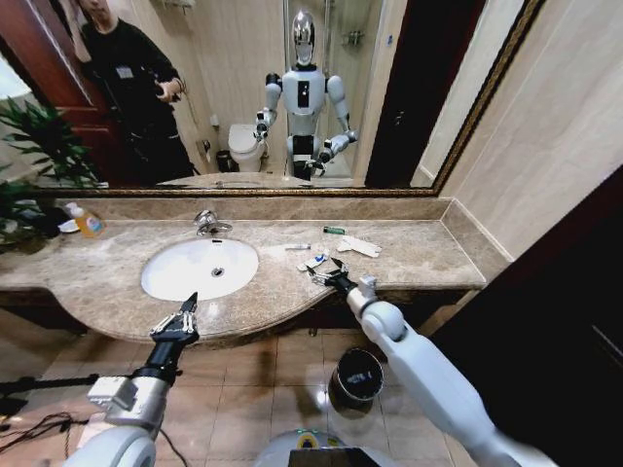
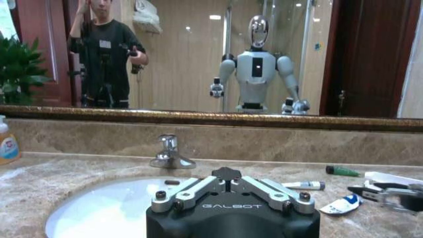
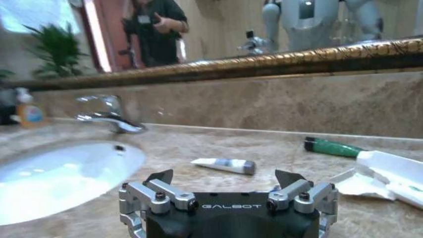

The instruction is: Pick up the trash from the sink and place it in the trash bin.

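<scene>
The white oval sink (image 1: 175,282) has nothing in its bowl. The trash lies on the marble top to its right: a small white tube (image 1: 297,246) (image 3: 225,165), a green piece (image 1: 334,231) (image 3: 330,147), a crumpled white wrapper (image 1: 361,246) (image 3: 390,173) and a blue-marked packet (image 1: 313,263) (image 2: 340,204). My right gripper (image 1: 329,275) (image 3: 225,176) stands open low over the counter at the packet, holding nothing. My left gripper (image 1: 188,304) (image 2: 228,172) is shut at the counter's front edge, before the sink. The dark trash bin (image 1: 355,377) stands on the floor below the counter.
A chrome tap (image 1: 209,224) sits behind the sink. An amber soap bottle (image 1: 88,224) and a plant (image 1: 39,146) are at the far left. A gold-framed mirror (image 1: 409,117) backs the counter, and a wall closes off the right end.
</scene>
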